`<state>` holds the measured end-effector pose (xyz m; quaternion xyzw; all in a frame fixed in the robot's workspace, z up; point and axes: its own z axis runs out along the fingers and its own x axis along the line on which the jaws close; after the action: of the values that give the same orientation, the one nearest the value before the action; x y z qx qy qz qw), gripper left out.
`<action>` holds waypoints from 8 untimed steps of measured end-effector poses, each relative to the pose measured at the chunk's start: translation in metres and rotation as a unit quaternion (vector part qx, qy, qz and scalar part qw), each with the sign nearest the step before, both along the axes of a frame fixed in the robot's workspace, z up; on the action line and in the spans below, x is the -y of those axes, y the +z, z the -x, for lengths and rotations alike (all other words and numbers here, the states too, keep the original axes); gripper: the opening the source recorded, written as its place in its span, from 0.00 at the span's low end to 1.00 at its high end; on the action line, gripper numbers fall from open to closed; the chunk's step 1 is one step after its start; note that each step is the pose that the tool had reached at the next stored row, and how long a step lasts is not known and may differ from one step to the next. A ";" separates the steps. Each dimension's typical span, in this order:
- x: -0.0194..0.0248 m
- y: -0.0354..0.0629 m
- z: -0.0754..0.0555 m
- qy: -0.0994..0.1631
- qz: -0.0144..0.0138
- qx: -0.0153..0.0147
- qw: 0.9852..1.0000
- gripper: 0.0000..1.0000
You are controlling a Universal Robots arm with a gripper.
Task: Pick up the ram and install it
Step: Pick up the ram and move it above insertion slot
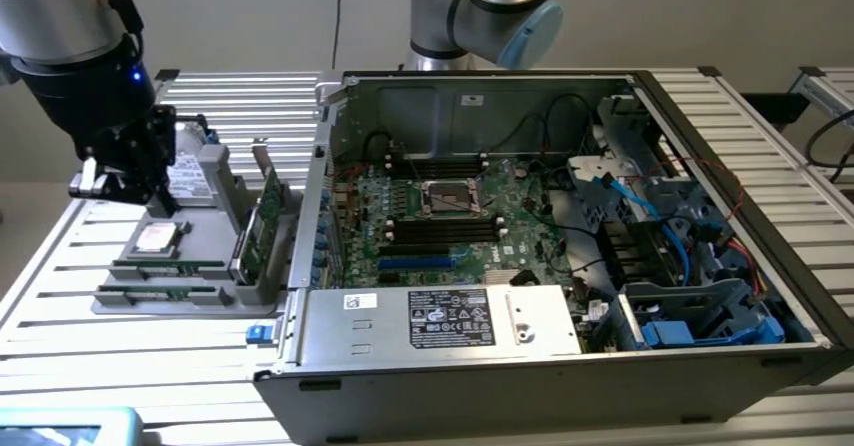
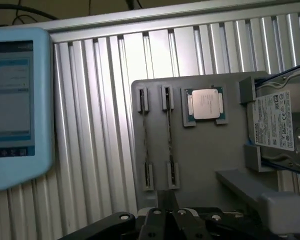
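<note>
Two ram sticks stand on edge in holders on the grey tray (image 2: pixel 200 150); in the wrist view they are thin dark lines, one ram stick (image 2: pixel 145 135) beside the other (image 2: pixel 169 135). From the exterior view they appear as green strips (image 1: pixel 163 267) at the tray's near end. My gripper (image 1: pixel 162 204) hangs over the tray's far end, near the hard drive, apart from the ram. Its fingers (image 2: pixel 166 207) are shut with nothing between them. The open computer case (image 1: pixel 561 366) lies to the exterior view's right, its motherboard (image 1: pixel 441 211) showing black and blue slots (image 1: pixel 438 231).
The tray also carries a silver processor (image 2: pixel 206 103), a hard drive (image 2: pixel 277 122) and an upright green expansion card (image 1: pixel 270 206). A light-blue tablet (image 2: pixel 15 100) lies on the ribbed aluminium table (image 2: pixel 100 125). Blue cables and drive cages fill the case's right side (image 1: pixel 681 256).
</note>
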<state>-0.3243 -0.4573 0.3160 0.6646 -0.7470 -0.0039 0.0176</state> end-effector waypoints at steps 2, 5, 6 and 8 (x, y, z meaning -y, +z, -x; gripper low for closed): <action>0.0000 0.0000 0.000 0.019 0.000 0.002 1.000 0.11; 0.0000 0.0000 0.000 0.044 0.000 0.003 0.999 0.11; 0.0000 0.0001 0.000 0.050 0.000 0.003 0.999 0.11; 0.0000 0.0001 0.000 0.051 0.000 0.003 0.999 0.11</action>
<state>-0.3245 -0.4573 0.3161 0.7017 -0.7123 -0.0009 0.0154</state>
